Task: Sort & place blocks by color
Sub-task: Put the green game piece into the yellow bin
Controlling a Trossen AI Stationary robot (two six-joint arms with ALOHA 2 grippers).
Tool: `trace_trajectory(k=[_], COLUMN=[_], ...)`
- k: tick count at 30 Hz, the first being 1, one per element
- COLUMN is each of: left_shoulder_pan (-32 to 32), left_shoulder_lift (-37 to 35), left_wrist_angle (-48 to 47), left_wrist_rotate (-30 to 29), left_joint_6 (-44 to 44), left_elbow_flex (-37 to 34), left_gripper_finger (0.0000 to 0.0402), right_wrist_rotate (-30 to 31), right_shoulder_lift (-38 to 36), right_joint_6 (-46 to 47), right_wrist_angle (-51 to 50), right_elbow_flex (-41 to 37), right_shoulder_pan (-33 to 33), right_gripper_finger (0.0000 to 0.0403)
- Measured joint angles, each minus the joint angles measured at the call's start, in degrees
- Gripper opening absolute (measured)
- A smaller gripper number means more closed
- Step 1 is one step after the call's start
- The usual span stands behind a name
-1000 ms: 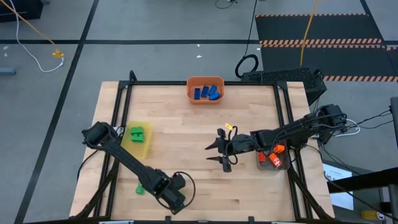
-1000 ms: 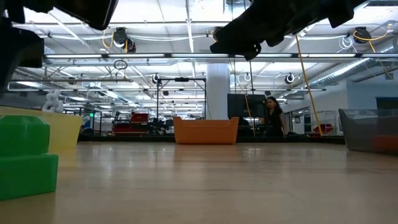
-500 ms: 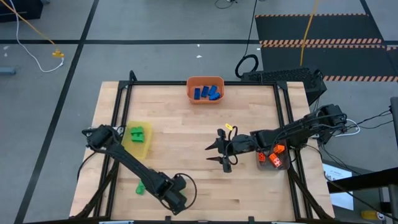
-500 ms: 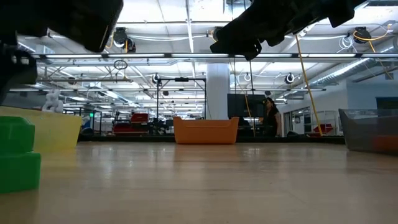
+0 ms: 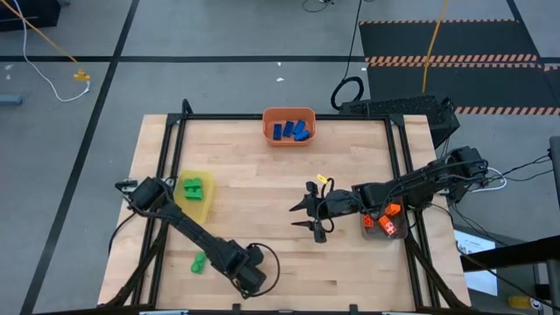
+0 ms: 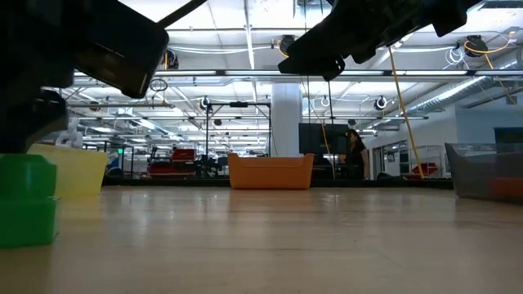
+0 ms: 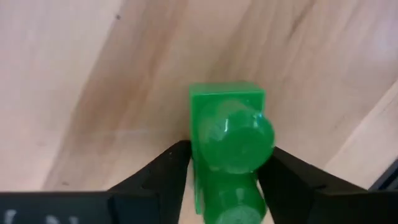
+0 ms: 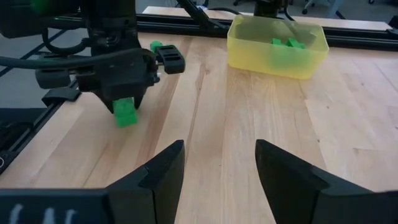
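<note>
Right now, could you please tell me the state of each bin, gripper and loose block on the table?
Left gripper: closing around green block, which stands on the table.
Right gripper: open, empty.
Yellow bin: holds green blocks.
Orange bin: holds blue blocks.
Grey bin: holds orange blocks.

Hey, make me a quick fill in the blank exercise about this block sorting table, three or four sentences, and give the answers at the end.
1. The left end effector has its fingers on either side of a ____ block on the table.
2. The blue blocks lie in the ____ bin.
3. The yellow bin holds ____ blocks.
4. The right end effector hovers over the table with its fingers ____.

Answers: green; orange; green; open
</note>
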Motion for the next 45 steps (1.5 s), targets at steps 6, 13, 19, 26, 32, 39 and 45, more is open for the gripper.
trace_trajectory(k=[6, 13, 19, 26, 32, 39, 45], left_shoulder_pan=[1.5, 5.0, 8.6, 11.0, 12.4, 13.3, 13.3], left_shoulder_lift=[-0.4, -5.1, -14.1, -25.6, -36.2, -44.4, -45.4], left_wrist_angle=[-1.6, -19.0, -35.6, -45.5, -45.7, -40.4, -35.9], left_wrist_rotate=[-0.9, -2.8, -7.7, -11.1, -10.5, -5.3, -5.1], left_joint_6=[4.9, 9.9, 10.3, 6.4, -0.1, -1.1, 3.4], left_elbow_flex=[-0.1, -0.5, -0.4, -2.2, -12.3, -24.6, -28.7], left_gripper_finger=[0.0138, 0.0137, 0.0138, 0.0137, 0.0137, 0.0137, 0.0137], right_wrist_rotate=[0.0, 0.0, 0.0, 0.0, 0.0, 0.0, 0.0], right_shoulder_lift=[0.0, 0.0, 0.0, 0.0, 0.0, 0.0, 0.0], right_joint_6=[0.0, -0.5, -0.5, -0.5, -0.5, -0.5, -1.7], right_wrist_angle=[-0.1, -0.4, -0.8, -1.4, -1.8, -2.1, -2.1], right_elbow_flex=[0.0, 0.0, 0.0, 0.0, 0.0, 0.0, 0.0], right_shoulder_pan=[0.0, 0.0, 0.0, 0.0, 0.0, 0.0, -0.2], right_gripper_finger=[0.0187, 0.0187, 0.0187, 0.0187, 0.0187, 0.0187, 0.0187])
